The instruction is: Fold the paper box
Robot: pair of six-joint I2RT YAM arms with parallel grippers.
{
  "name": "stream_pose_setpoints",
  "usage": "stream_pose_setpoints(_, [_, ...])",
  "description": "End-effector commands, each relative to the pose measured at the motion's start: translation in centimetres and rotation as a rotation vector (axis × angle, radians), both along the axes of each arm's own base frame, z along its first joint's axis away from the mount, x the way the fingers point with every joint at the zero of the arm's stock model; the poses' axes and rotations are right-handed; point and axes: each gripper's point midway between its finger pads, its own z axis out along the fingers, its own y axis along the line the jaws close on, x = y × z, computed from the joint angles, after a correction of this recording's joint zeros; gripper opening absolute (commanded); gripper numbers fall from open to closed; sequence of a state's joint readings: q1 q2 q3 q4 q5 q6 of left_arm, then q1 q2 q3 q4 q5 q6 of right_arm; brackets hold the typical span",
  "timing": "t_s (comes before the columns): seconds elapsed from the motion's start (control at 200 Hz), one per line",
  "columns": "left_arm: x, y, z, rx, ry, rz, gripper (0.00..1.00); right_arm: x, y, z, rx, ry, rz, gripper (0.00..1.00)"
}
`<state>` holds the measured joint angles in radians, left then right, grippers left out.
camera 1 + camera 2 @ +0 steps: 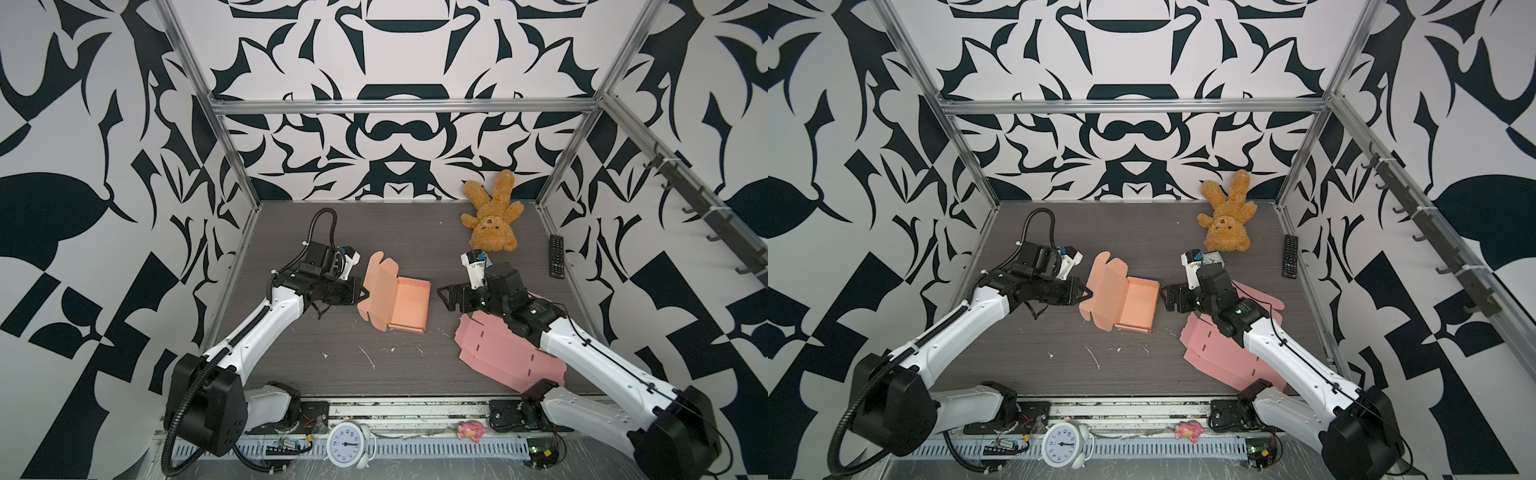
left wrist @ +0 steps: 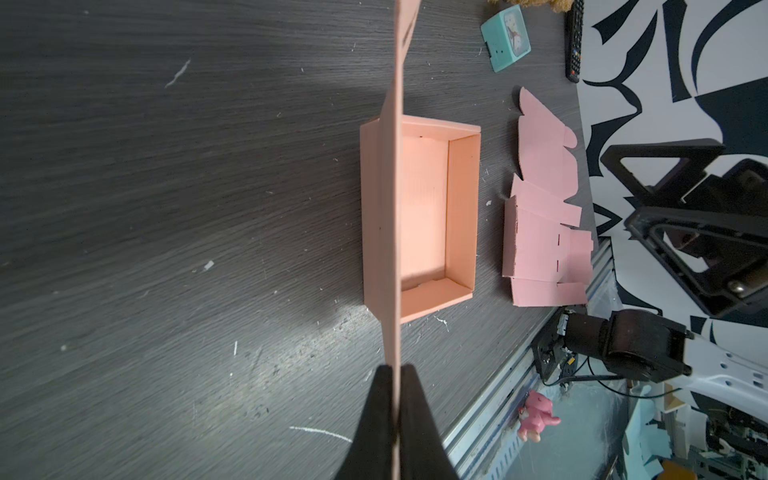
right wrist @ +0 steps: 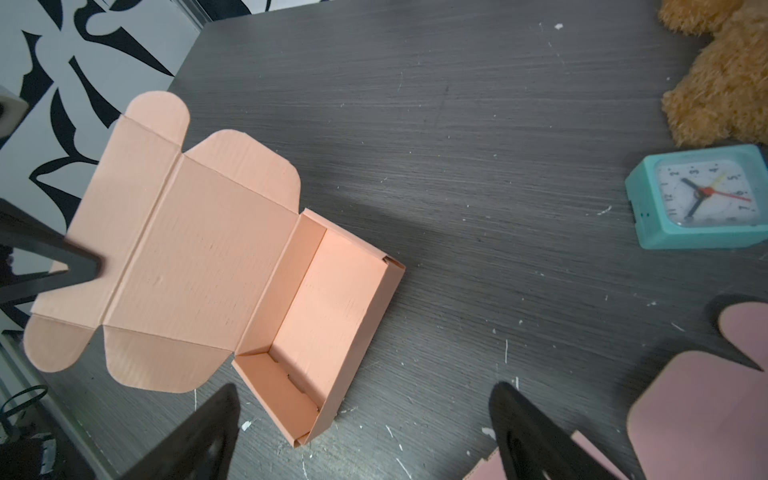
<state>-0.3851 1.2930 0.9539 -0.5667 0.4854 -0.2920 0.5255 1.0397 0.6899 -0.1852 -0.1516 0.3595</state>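
The peach paper box [image 1: 409,305] [image 1: 1138,305] lies mid-table as an open tray with its four walls up. Its lid [image 1: 380,291], with rounded flaps, stands raised from the tray's left wall. My left gripper [image 1: 365,294] [image 1: 1089,294] is shut on the lid's outer edge. In the left wrist view the lid [image 2: 397,208] shows edge-on, pinched in that gripper [image 2: 395,370], with the tray [image 2: 424,216] beyond. Just right of the tray, my right gripper [image 1: 442,297] [image 1: 1165,297] is open and holds nothing. In its wrist view the gripper [image 3: 361,390] hangs over the tray's [image 3: 332,299] near corner.
A flat pink cardboard sheet [image 1: 498,349] lies under the right arm. A teddy bear [image 1: 492,216] and a remote [image 1: 557,255] sit at the back right, with a teal clock [image 3: 702,197] near the bear. A white alarm clock [image 1: 345,442] and a pink toy [image 1: 471,430] rest on the front rail.
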Motion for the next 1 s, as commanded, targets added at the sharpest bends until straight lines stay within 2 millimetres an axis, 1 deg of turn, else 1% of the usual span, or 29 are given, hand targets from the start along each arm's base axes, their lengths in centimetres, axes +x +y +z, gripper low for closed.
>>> stream_pose_setpoints(0.0, [-1.4, 0.3, -0.3, 0.042, 0.049, -0.092, 0.09, 1.4, 2.5, 2.4, 0.051, -0.148, 0.111, 0.96])
stream_pose_setpoints(0.075, [-1.8, -0.1, 0.0, 0.037, 0.059, -0.149, 0.10, 1.6, 4.5, 2.7, 0.059, -0.182, 0.233, 0.96])
stream_pose_setpoints(0.15, [-2.0, -0.3, 0.2, 0.059, 0.041, -0.184, 0.10, 1.7, 6.1, 3.0, 0.071, -0.240, 0.335, 0.96])
stream_pose_setpoints(0.26, [-2.6, -1.0, 0.2, 0.093, 0.019, -0.235, 0.11, 2.1, 7.5, 4.0, 0.091, -0.358, 0.433, 1.00])
stream_pose_setpoints(0.355, [-3.1, -1.5, 0.3, 0.124, 0.000, -0.275, 0.12, 2.8, 8.5, 3.9, 0.118, -0.378, 0.513, 1.00])
stream_pose_setpoints(0.41, [-3.6, -1.4, 0.2, 0.146, 0.008, -0.293, 0.12, 3.4, 8.8, 3.8, 0.136, -0.364, 0.543, 1.00])
stream_pose_setpoints(0.52, [-3.8, -1.3, 0.3, 0.164, -0.004, -0.305, 0.12, 3.8, 9.5, 3.5, 0.161, -0.352, 0.608, 1.00])
stream_pose_setpoints(0.59, [-4.1, -1.3, 0.4, 0.183, -0.013, -0.322, 0.12, 4.1, 10.0, 2.6, 0.149, -0.311, 0.641, 1.00])
stream_pose_setpoints(0.66, [-4.2, -1.3, 0.4, 0.209, -0.030, -0.332, 0.12, 4.5, 10.4, 2.2, 0.140, -0.271, 0.660, 0.99])
stream_pose_setpoints(0.875, [-3.7, -1.2, 0.2, 0.248, -0.041, -0.337, 0.11, 3.6, 10.7, 1.5, 0.166, -0.234, 0.703, 0.98])
stream_pose_setpoints(0.995, [-3.5, -1.3, 0.3, 0.253, -0.051, -0.343, 0.09, 3.6, 10.7, 0.8, 0.156, -0.211, 0.709, 0.93])
